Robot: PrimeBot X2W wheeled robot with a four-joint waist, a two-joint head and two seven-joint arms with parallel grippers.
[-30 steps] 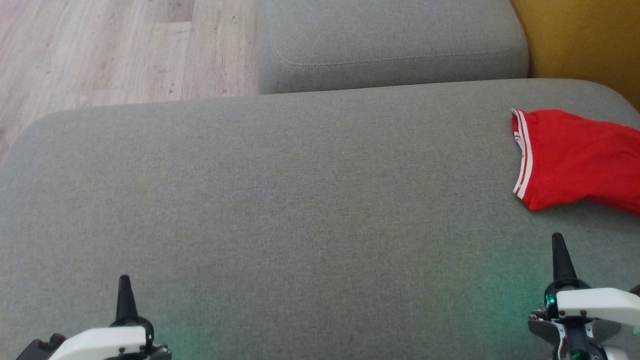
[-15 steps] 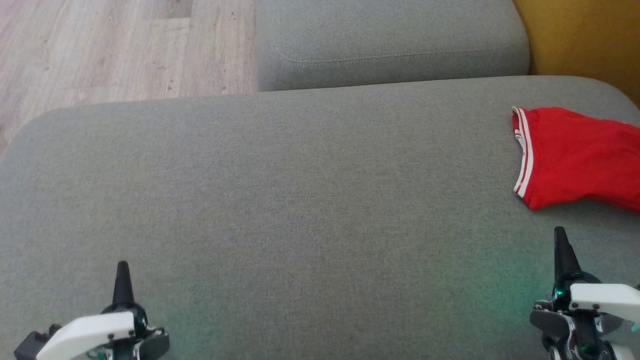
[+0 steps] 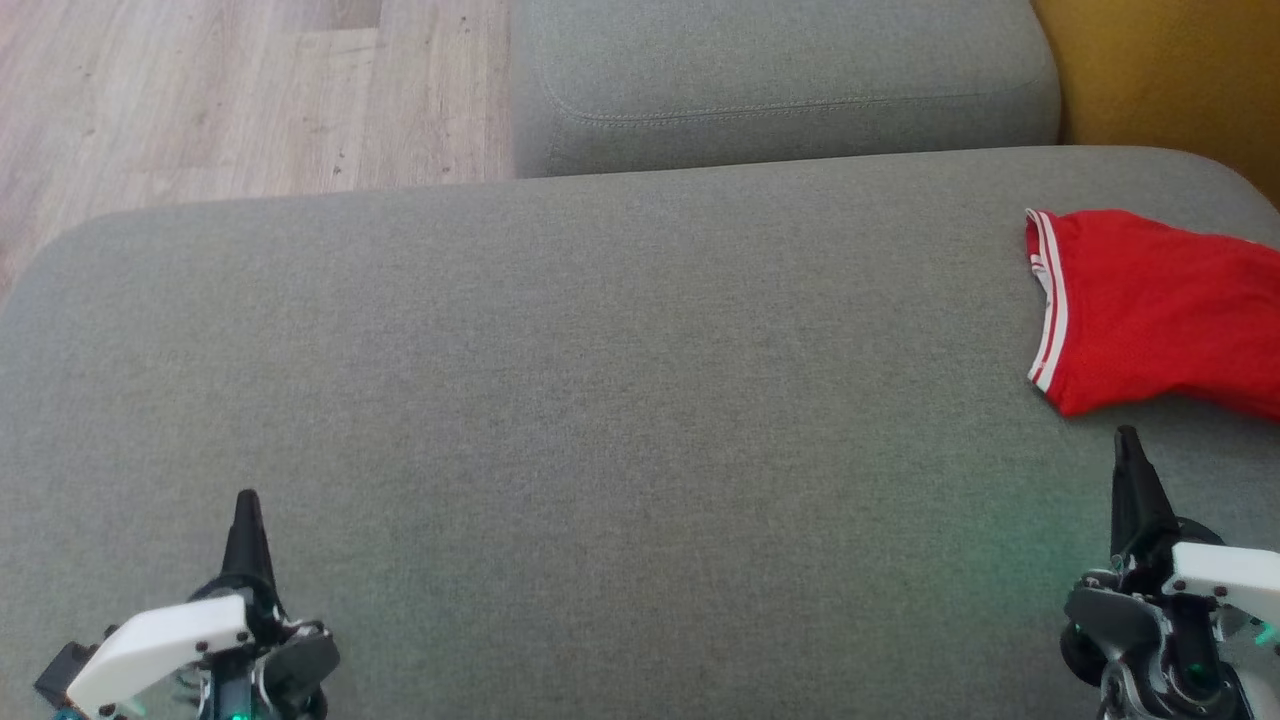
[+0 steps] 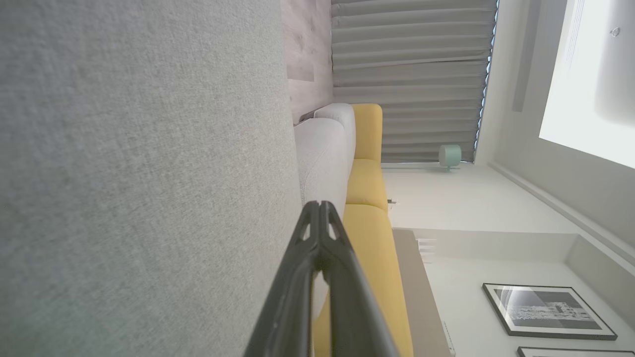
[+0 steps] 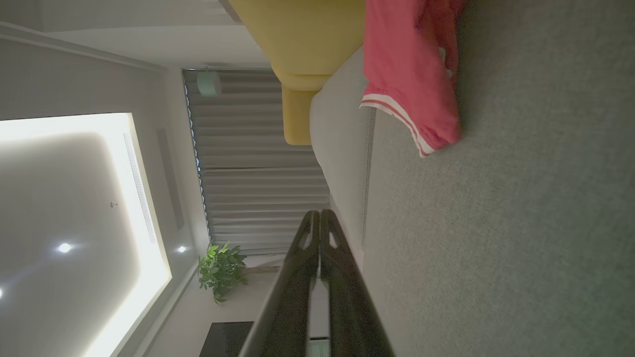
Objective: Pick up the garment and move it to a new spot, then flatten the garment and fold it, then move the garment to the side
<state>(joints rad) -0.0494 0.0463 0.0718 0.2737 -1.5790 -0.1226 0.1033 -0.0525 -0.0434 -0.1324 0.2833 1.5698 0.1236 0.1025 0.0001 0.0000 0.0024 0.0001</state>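
Note:
The garment [image 3: 1150, 310] is red with white-striped trim and lies rumpled at the right edge of the grey cushion [image 3: 600, 400], partly cut off by the head view's border. In the right wrist view the garment [image 5: 412, 74] sits ahead, to the upper right. My right gripper [image 3: 1128, 440] is shut and empty, its tips a short way in front of the cloth's near edge, apart from it. At the lower left, my left gripper [image 3: 246, 500] is also shut and empty, far from the garment. Both wrist views show fingertips pressed together: the left gripper [image 4: 319, 204] and the right gripper [image 5: 319, 212].
A second grey cushion [image 3: 780, 80] lies beyond the first. Wooden floor [image 3: 200, 90] shows at the far left, past the cushion's rounded edge. A yellow sofa part [image 3: 1170, 70] stands at the far right. Curtains [image 4: 412, 74] and framed pictures [image 4: 545, 310] are in the background.
Both grippers have moved forward over the cushion, the right one closer to the garment's near edge. The garment has not moved; the view has shifted slightly.

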